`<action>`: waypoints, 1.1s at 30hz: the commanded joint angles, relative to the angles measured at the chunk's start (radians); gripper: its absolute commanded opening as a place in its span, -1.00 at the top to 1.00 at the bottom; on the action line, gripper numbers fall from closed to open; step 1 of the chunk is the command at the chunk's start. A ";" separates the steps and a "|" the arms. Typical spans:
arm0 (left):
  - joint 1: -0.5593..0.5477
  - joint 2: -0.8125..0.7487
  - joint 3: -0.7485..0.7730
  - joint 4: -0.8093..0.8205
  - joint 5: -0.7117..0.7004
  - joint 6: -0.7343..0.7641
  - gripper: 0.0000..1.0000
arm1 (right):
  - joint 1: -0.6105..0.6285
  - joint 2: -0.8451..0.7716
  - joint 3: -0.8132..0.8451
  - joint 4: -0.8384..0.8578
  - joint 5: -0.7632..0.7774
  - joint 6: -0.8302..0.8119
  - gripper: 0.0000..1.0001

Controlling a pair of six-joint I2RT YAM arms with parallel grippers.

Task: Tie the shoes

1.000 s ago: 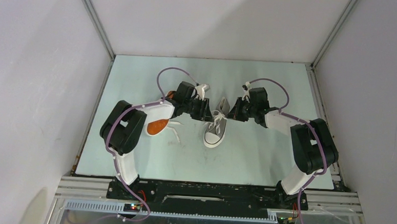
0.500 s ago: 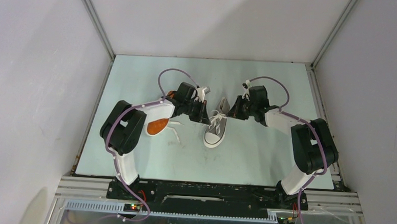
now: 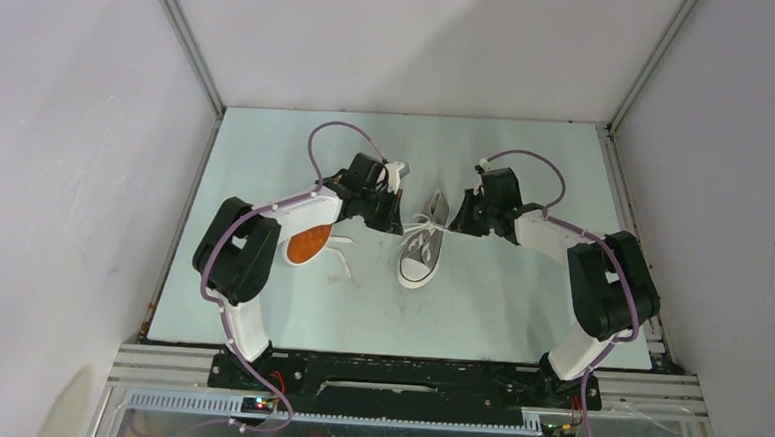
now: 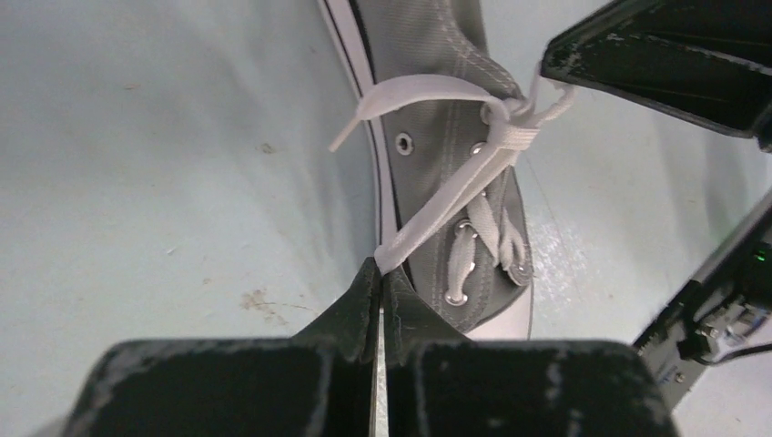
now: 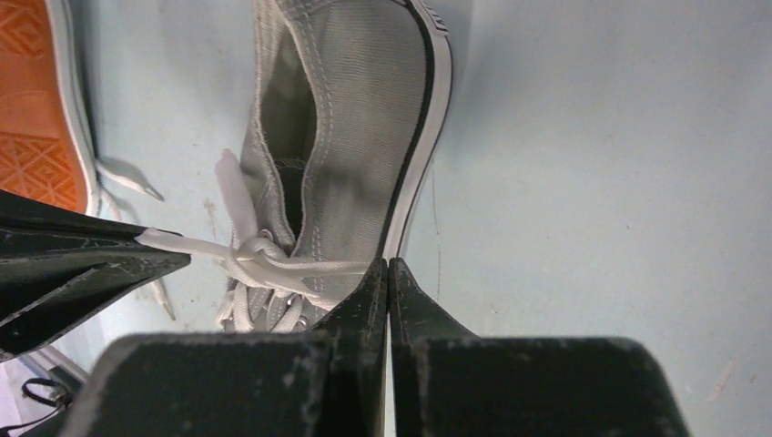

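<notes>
One grey shoe (image 3: 421, 252) stands upright mid-table, white toe cap toward me. Its white laces cross in a knot (image 4: 506, 127) over the eyelets. My left gripper (image 3: 396, 222) is left of the shoe, shut on one lace end (image 4: 451, 198), which runs taut from its tips (image 4: 380, 266) to the knot. My right gripper (image 3: 456, 220) is right of the shoe, shut on the other lace end (image 5: 314, 269) at its tips (image 5: 387, 264). The second shoe (image 3: 307, 244) lies upside down, orange sole showing, partly under the left arm.
Loose lace ends (image 3: 341, 261) of the second shoe trail on the pale table (image 3: 519, 316). White walls and metal frame rails (image 3: 187, 53) close in the sides and back. The orange sole also shows in the right wrist view (image 5: 36, 109).
Both grippers have shifted slightly, the left a little left and back, the right keeping hold of its lace and the left newly shut on the other. The laces now stretch tauter across the shoe. The shoes have not moved.
</notes>
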State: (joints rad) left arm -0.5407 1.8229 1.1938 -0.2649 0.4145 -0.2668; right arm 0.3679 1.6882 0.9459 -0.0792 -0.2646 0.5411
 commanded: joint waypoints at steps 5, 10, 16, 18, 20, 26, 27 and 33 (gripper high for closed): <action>-0.033 0.033 0.026 -0.033 -0.192 0.058 1.00 | 0.040 0.007 0.038 -0.073 0.192 -0.012 1.00; -0.051 0.082 0.022 -0.013 -0.285 0.052 1.00 | 0.067 0.034 0.039 -0.103 0.323 -0.007 1.00; -0.079 0.119 0.033 -0.029 -0.403 0.032 1.00 | 0.107 0.064 0.071 -0.185 0.496 -0.010 1.00; -0.088 0.117 0.028 -0.027 -0.447 0.025 1.00 | 0.112 0.070 0.076 -0.190 0.516 -0.013 1.00; -0.099 0.116 0.025 -0.030 -0.481 0.019 1.00 | 0.119 0.076 0.081 -0.188 0.527 -0.018 1.00; -0.144 0.136 0.066 -0.136 -0.693 -0.008 1.00 | 0.178 0.130 0.150 -0.257 0.688 -0.039 1.00; -0.147 0.135 0.066 -0.146 -0.707 -0.010 1.00 | 0.190 0.135 0.158 -0.271 0.722 -0.045 1.00; -0.184 0.151 0.098 -0.207 -0.813 -0.008 1.00 | 0.229 0.171 0.196 -0.281 0.813 -0.069 1.00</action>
State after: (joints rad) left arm -0.7223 1.9434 1.2678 -0.3305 -0.2058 -0.2806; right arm 0.5896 1.8221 1.1069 -0.2832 0.3603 0.5137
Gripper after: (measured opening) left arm 0.003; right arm 0.007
